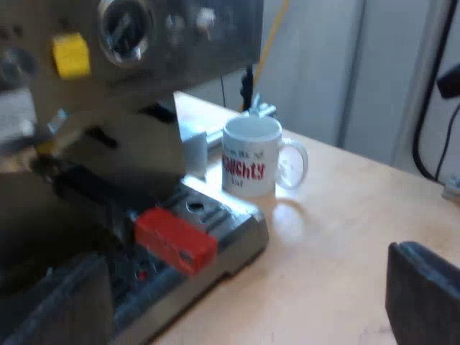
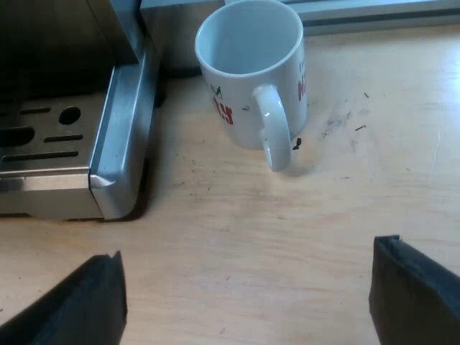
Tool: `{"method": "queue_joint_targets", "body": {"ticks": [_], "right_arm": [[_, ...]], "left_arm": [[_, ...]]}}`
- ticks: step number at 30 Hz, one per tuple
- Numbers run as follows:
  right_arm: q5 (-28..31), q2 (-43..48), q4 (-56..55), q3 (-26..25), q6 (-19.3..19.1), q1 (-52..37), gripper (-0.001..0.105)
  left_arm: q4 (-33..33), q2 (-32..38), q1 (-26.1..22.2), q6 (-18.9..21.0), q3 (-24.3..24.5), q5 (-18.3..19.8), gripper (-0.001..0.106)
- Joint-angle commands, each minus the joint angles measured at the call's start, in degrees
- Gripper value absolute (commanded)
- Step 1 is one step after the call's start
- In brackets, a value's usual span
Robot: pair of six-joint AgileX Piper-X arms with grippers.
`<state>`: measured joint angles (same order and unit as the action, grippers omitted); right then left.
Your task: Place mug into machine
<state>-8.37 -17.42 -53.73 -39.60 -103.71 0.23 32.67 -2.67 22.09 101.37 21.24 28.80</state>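
Black fingers (image 2: pixel 100 302) of the right gripper (image 2: pixel 248 305) stand wide apart with nothing between them, low over the wooden table (image 2: pixel 215 230). Beyond the gap between them, well clear of both fingers, the white mug (image 2: pixel 248 72) stands upright and empty on the table. Its handle is turned toward this gripper and red lettering runs round its side. The mug sits just beside the corner of the steel drip tray (image 2: pixel 72 144), outside the machine (image 2: pixel 43 43), not on the tray. The left gripper (image 1: pixel 237 320) is also spread open and empty, near the tray's front edge. Closest to it is the red end (image 1: pixel 176 238) of the holder's handle, which sticks out from the machine's front above the tray. Past that the mug (image 1: pixel 250 165) stands on the table by the machine's side, its handle pointing away from the machine. Higher on the machine's front panel are a round gauge (image 1: pixel 126 29) and a yellow tag (image 1: pixel 70 54).
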Motion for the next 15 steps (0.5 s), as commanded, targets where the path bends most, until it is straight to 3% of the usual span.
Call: {"method": "queue_joint_targets", "body": {"ticks": [1,9,15], "right_arm": [[-0.38,-0.26,1.09,1.55,-0.69,0.02,0.071],[-0.38,-0.26,2.52,3.26,-0.58,0.02,0.071],[-0.38,-0.39,8.23,7.70,-0.58,0.02,0.071]], "left_arm": [[-4.22,-0.18,0.19,-0.04,-3.34,1.21,0.078],[-11.22,-0.28,0.19,-0.04,-10.91,1.21,0.078],[-11.15,-0.28,0.19,-0.04,-11.23,1.21,0.078]]}}
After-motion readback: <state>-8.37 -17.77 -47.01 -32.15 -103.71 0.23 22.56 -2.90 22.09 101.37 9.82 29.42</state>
